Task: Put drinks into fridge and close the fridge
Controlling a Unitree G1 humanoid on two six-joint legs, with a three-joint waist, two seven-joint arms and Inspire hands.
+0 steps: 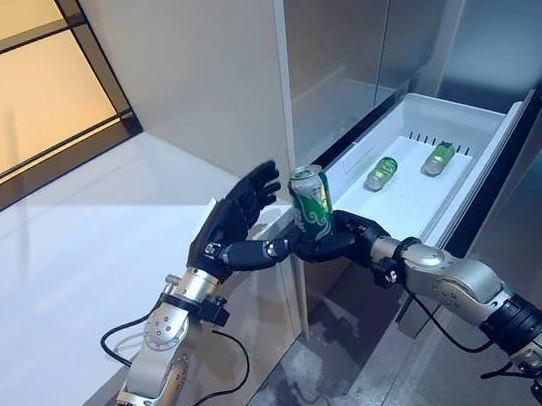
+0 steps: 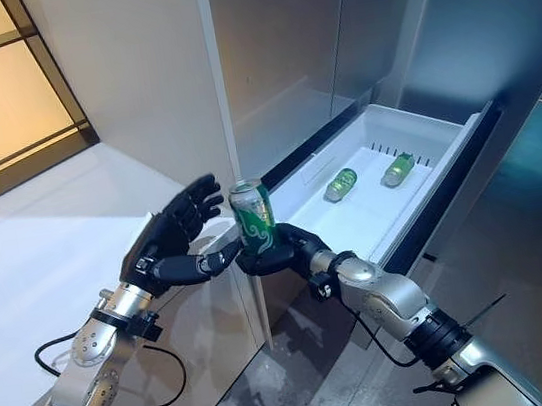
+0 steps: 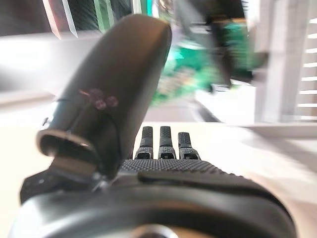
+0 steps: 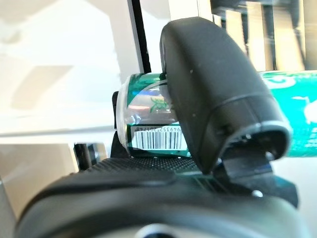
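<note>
Right robot hand grips green can upright, thumb over it in right wrist view; left robot hand beside, fingers straight. Eye views alone show open fridge drawer, two bottles beyond

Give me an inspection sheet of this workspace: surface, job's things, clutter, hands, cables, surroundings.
Surface: white counter, bare where seen.
Job's things: green can held upright; fridge drawer pulled open; two green drinks lying inside it.
Clutter: nothing seen.
Hands: right hand curled round the can; left hand open beside it, thumb reaching toward the can's base.
Cables: nothing seen besides the robot's own.
Surroundings: fridge; window.
</note>
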